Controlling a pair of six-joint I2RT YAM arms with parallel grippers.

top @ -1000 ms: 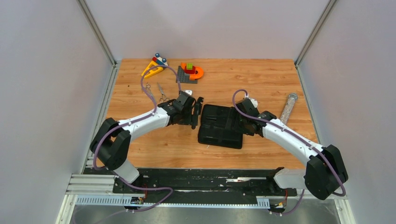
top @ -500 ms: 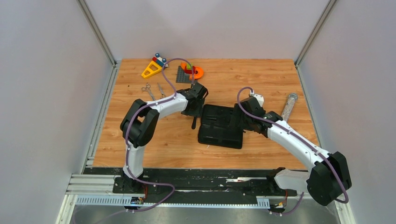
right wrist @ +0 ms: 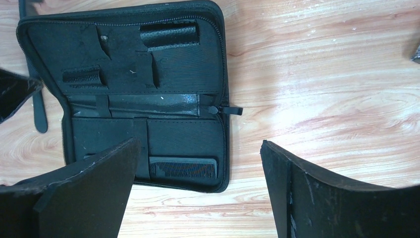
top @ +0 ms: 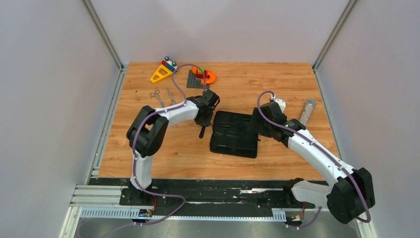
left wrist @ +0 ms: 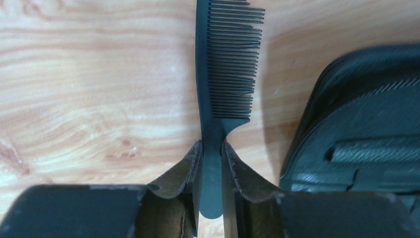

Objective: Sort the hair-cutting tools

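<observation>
The left arm (top: pixel 168 115) has lifted its elbow up high. The left gripper (left wrist: pixel 212 151), pinching the comb (left wrist: pixel 233 64), has moved a little farther up the table. The right gripper (right wrist: pixel 199 144) has backed off a bit from the black case (top: pixel 233 134).

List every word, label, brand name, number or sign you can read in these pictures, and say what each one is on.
No text can be read in any view.
The black comb, clamped in the left gripper, shows no print.
The open black case shows no label or logo.
The toy blocks, scissors and clear tube are too small in the top view to show any marking.
</observation>
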